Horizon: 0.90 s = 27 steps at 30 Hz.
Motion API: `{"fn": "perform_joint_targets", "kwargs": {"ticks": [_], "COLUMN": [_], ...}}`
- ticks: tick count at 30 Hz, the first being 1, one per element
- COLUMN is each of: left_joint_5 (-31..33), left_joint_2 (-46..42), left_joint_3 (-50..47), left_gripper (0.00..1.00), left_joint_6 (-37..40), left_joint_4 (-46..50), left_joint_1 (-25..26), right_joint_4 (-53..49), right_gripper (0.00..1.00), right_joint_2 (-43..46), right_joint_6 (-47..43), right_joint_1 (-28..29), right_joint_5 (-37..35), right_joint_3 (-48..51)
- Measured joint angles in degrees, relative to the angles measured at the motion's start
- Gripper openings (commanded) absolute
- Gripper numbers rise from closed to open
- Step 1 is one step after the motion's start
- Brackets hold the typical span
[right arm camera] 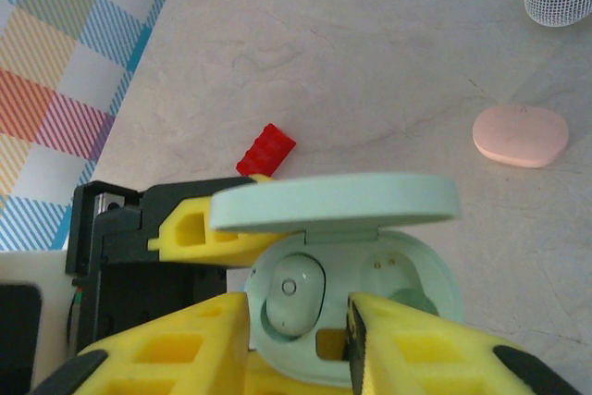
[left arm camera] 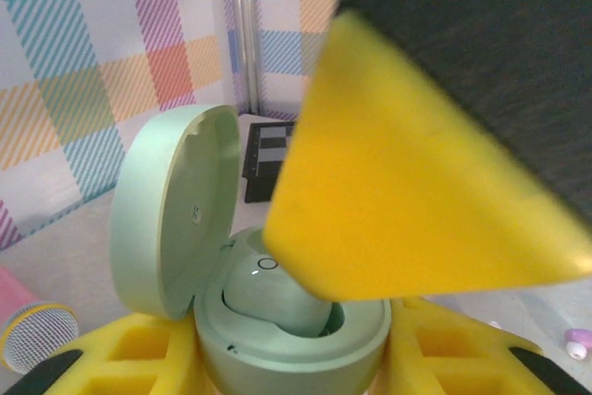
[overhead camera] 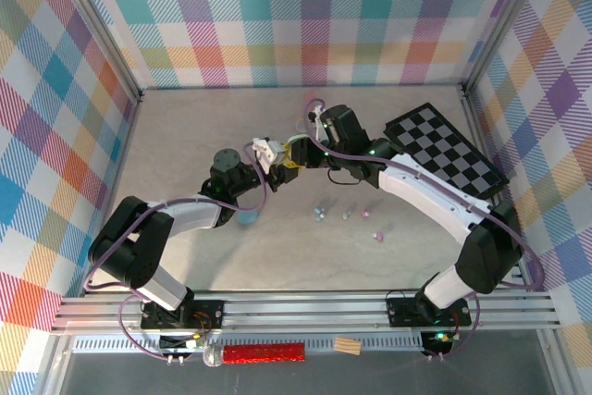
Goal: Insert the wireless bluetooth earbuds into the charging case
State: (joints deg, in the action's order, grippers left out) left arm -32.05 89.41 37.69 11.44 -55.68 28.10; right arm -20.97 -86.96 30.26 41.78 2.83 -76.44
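My left jaws are clenched on the mint charging case (left arm camera: 296, 353), whose lid is hinged open. My right jaws stand parted just above it, grasping nothing. One mint earbud (right arm camera: 294, 291) sits in its socket. Other earbuds (overhead camera: 319, 214) lie loose on the worktop (overhead camera: 185, 154).

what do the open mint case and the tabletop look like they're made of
Mint charging case: probably moulded hard plastic with a smooth satin finish, going by its even colour, soft sheen and crisp lid edge. Table: pale, matte, with faint grey veins. It could be marble-look laminate or a printed sheet, and real stone can't be ruled out.
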Motion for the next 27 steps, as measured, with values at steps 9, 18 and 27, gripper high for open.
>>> {"fn": "perform_joint_targets", "kwargs": {"ticks": [9,18,27], "left_joint_5": [0.2,0.2,0.2], "left_joint_2": [0.0,-0.3,-2.7], "left_joint_3": [0.0,0.0,-1.0], "left_gripper": [0.37,0.37,0.37], "left_joint_6": [-0.9,-1.6,-2.0], "left_joint_4": [-3.4,-3.3,-3.4], "left_joint_1": [-0.7,-2.7,-2.8], "right_joint_4": [4.1,-0.3,-7.1], "right_gripper": [0.46,0.49,0.54], "right_joint_2": [11.7,20.5,8.5], "right_joint_6": [-1.1,2.1,2.1], "right_joint_1": [0.3,-3.1,-6.5], "right_joint_5": [-1.1,-7.0,-5.1], "right_joint_3": [9.0,20.9,23.5]}}
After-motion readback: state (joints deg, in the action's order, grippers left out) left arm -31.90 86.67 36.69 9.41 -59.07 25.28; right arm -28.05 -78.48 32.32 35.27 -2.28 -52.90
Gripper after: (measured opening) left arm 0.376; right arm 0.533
